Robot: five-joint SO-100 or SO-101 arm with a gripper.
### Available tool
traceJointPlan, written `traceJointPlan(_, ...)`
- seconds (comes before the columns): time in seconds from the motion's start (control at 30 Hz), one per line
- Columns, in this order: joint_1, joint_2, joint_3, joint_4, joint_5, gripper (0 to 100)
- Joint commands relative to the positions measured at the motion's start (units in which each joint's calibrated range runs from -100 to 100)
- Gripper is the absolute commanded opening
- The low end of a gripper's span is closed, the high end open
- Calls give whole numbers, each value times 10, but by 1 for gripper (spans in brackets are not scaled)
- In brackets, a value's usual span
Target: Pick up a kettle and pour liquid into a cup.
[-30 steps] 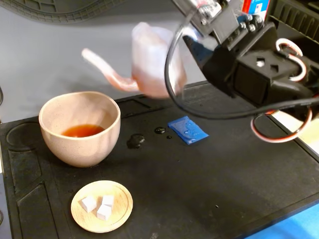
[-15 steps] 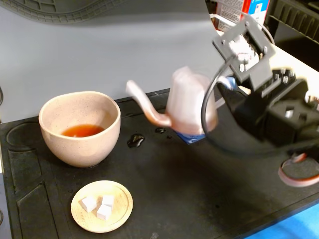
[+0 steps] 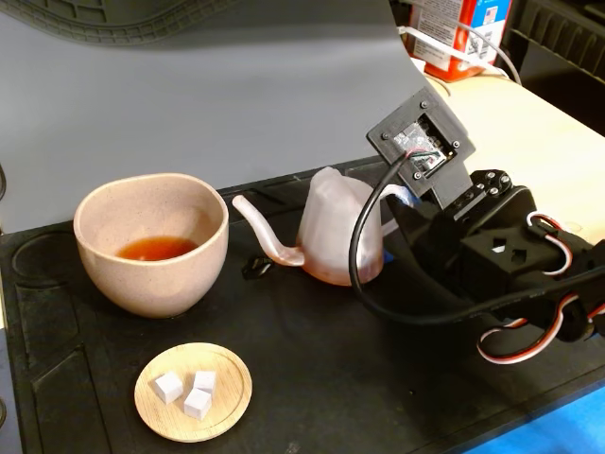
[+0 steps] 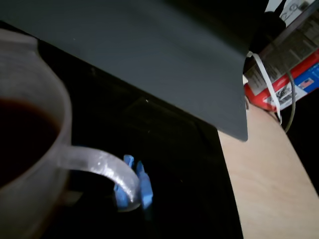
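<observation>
The translucent pinkish-white kettle [image 3: 336, 232] stands upright on the black mat, its long spout pointing left in the fixed view toward the cup [image 3: 151, 241]. The beige speckled cup holds orange-red liquid [image 3: 156, 249]. My gripper [image 3: 402, 200] reaches in from the right, behind the kettle, at its handle. In the wrist view the kettle [image 4: 30, 164] fills the left side with dark liquid [image 4: 20, 134] inside. My gripper [image 4: 133, 181] has a blue finger on each side of the loop handle [image 4: 99, 165] and looks shut on it.
A flat wooden saucer [image 3: 227, 407] with three white cubes lies in front of the cup. The black mat [image 3: 312, 378] covers the work area. A grey board stands behind it. A red and white box [image 3: 458, 33] stands on the wooden table [image 3: 539, 142] at the back right.
</observation>
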Motion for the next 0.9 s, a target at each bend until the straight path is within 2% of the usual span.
traceJointPlan(0.0, 3, 16, -42, -10, 11, 1)
traceJointPlan(0.43, 44, 16, -53, -41, 13, 1)
traceJointPlan(0.87, 31, 21, -41, -41, 28, 1)
